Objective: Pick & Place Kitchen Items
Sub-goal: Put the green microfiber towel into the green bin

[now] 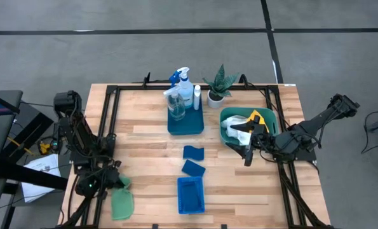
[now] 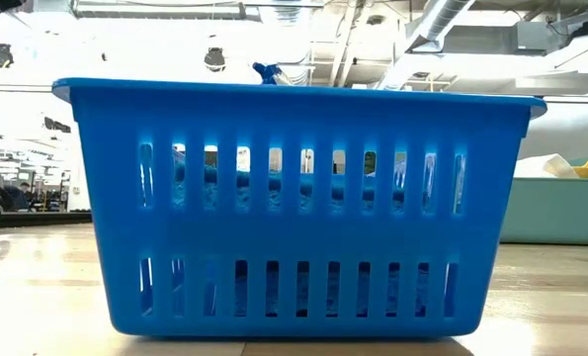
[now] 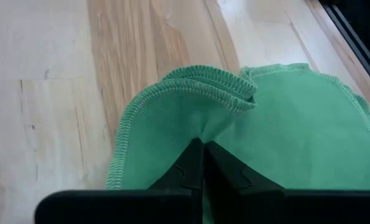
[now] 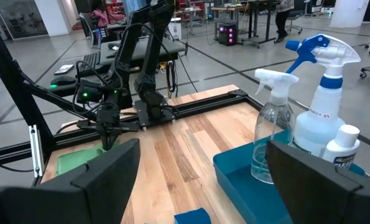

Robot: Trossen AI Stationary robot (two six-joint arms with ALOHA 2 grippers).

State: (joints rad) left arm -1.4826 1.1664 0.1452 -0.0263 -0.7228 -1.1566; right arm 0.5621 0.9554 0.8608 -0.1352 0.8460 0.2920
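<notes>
- One green cloth (image 1: 121, 202) lies at the wooden bench's (image 1: 144, 162) front-left corner, with the left gripper (image 1: 118, 182) pinched closed on its edge.
- Two small blue square sponges (image 1: 193, 152) (image 1: 193, 168) sit mid-bench; one blue slotted basket (image 1: 190, 194) stands at the front edge.
- Three bottles stand in one blue tray (image 1: 185, 123) at the back edge: a blue-trigger spray bottle (image 1: 183, 84), a clear plastic bottle (image 1: 175, 104) and a white blue-labelled bottle (image 1: 197, 97).
- The right gripper (image 1: 245, 150), jaws wide and empty, hovers over one teal tub (image 1: 225, 124).
</notes>
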